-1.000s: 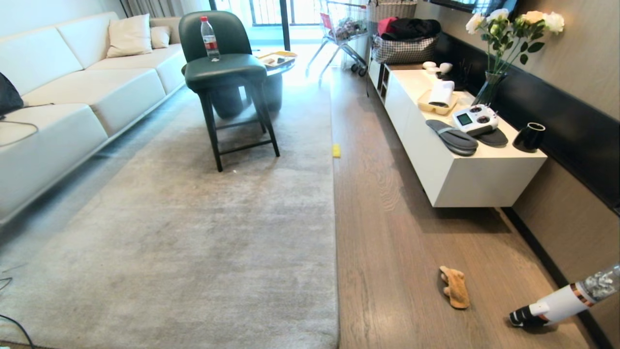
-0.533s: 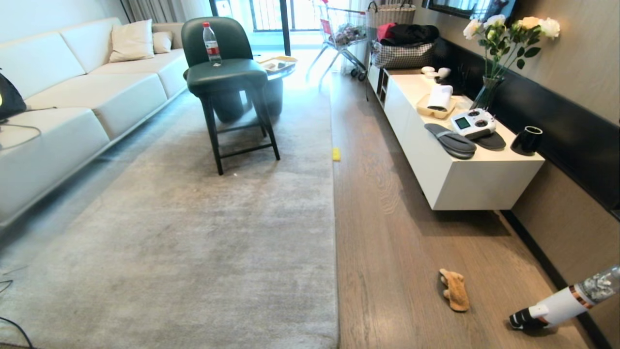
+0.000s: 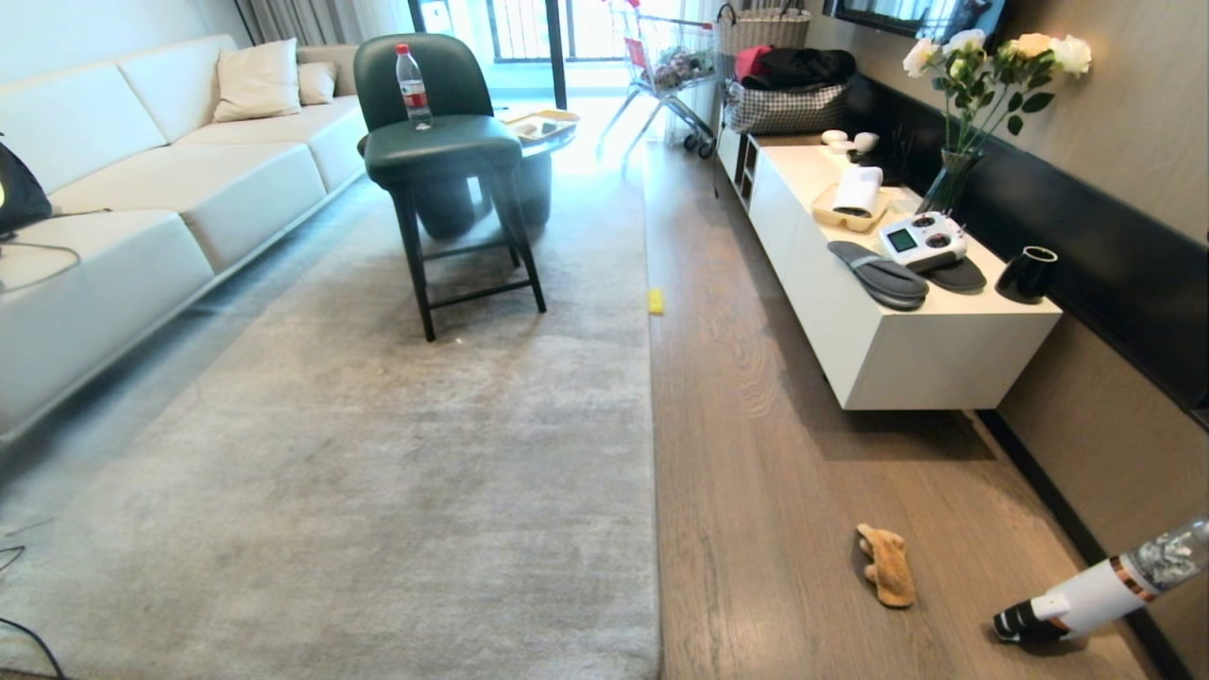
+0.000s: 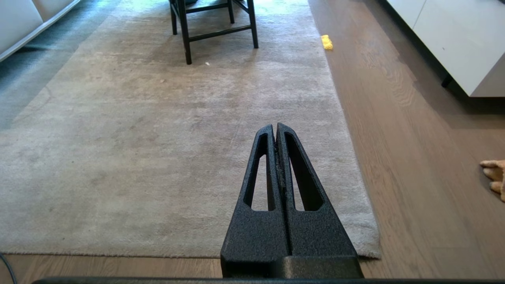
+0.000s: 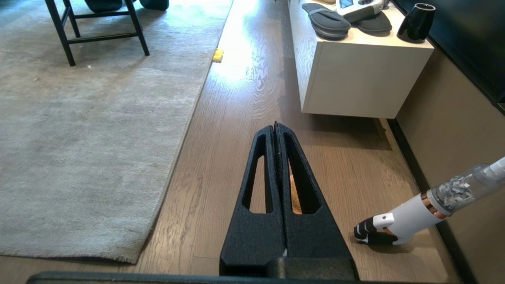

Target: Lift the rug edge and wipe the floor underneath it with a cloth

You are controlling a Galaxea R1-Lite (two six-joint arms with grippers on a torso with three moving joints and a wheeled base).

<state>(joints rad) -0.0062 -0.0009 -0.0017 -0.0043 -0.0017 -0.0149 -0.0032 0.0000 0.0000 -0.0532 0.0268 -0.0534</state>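
The pale grey-beige rug [image 3: 378, 453] lies flat, and its rug edge [image 3: 654, 491] runs straight along the wood-grain floor [image 3: 756, 491]. Its rounded near corner [image 4: 367, 244] shows in the left wrist view. The orange cloth [image 3: 886, 565] lies crumpled on the bare floor, to the right of the rug. My left gripper [image 4: 275, 126] is shut and empty, held above the rug near that corner. Over the floor, my right gripper [image 5: 275, 125] is also shut and empty. A strip of the cloth [image 5: 294, 197] shows through its finger slot. Neither arm shows in the head view.
A white hand-held vacuum [image 3: 1086, 595] lies on the floor by the right wall, near the cloth. A low white cabinet [image 3: 907, 349] lines that wall. A dark green chair [image 3: 444, 142] stands on the rug, with a sofa [image 3: 142, 208] at left. A small yellow block [image 3: 655, 299] sits at the rug's border.
The whole head view shifted slightly downward in the picture early in the second, so the camera moved. The rug, the cloth and the vacuum stayed where they were.
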